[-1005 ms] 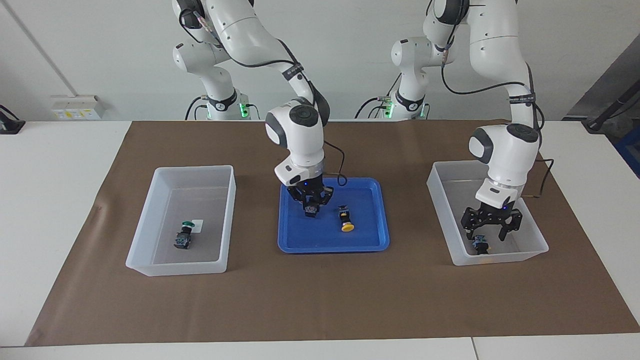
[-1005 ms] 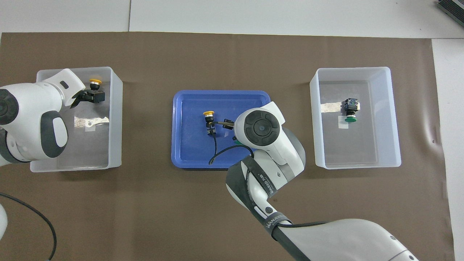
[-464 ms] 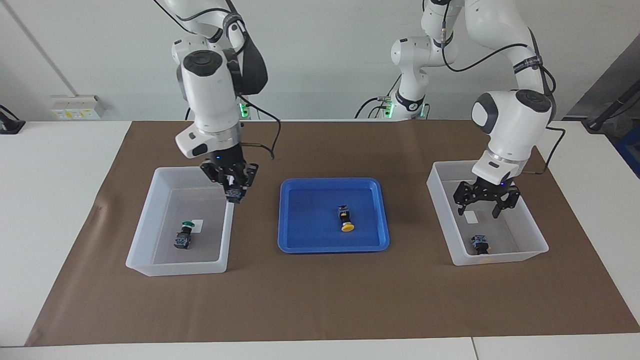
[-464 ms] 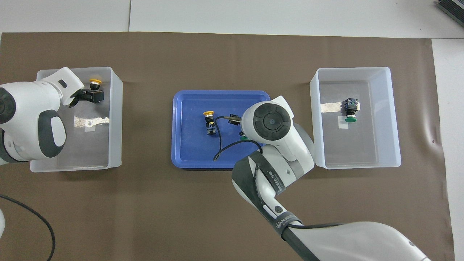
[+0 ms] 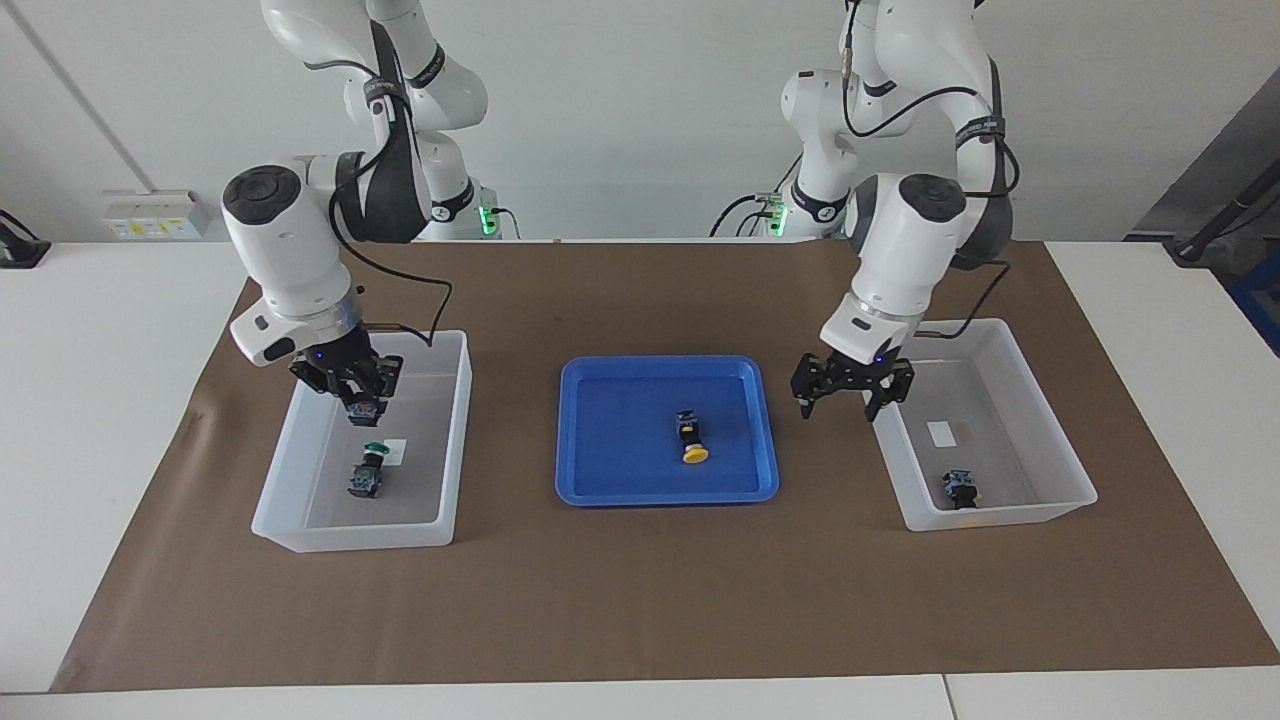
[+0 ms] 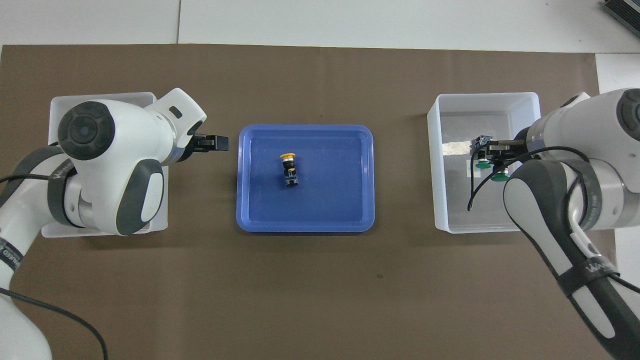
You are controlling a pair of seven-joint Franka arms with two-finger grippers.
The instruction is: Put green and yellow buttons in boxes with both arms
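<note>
The white bench carries a brown paper mat before a plain pale wall.

The right gripper, clamped on what looks like a green-capped push-button switch, hangs over the translucent white plastic bin at the right arm's end, where another green button lies.

A yellow mushroom-capped button lies in the shallow blue tray at the middle.

The left gripper, spread wide and empty, hangs between the tray and the matching second bin, which holds a button.

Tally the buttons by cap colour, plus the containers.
Green buttons: 2, one held by the right gripper
Yellow button: 1
Button with cap hidden: 1
Boxes: 2
Blue tray: 1
Total: 7
</note>
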